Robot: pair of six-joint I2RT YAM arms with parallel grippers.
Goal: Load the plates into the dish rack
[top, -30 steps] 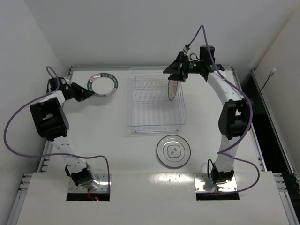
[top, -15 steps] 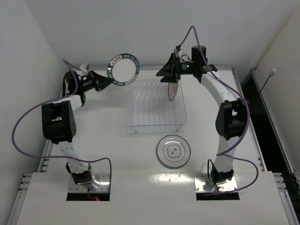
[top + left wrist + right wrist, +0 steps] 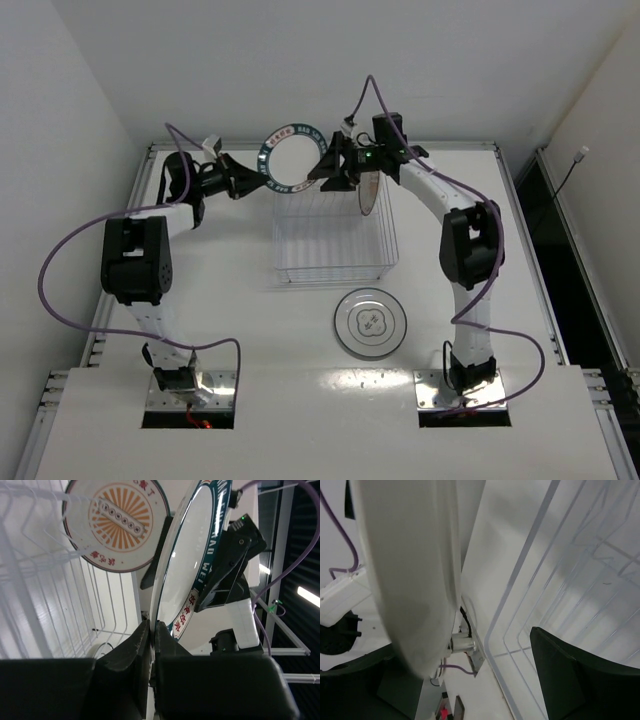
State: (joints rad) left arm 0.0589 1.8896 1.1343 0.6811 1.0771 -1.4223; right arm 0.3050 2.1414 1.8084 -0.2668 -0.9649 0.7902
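Note:
My left gripper is shut on the rim of the teal-rimmed plate and holds it roughly flat in the air over the back left corner of the dish rack. In the left wrist view my gripper pinches that plate. The orange sunburst plate stands upright in the rack's back right part; it also shows in the left wrist view. My right gripper is open right beside the teal plate, whose pale back lies between its fingers. The grey plate lies flat on the table.
The rack's wire wall runs close under my right gripper. Both arms meet over the rack's back edge, close to the rear wall. The right arm shows just behind the teal plate in the left wrist view.
My left gripper lifted the teal plate off the back left of the table and carried it right, over the rack's back edge. My right gripper moved left from above the orange plate towards it.

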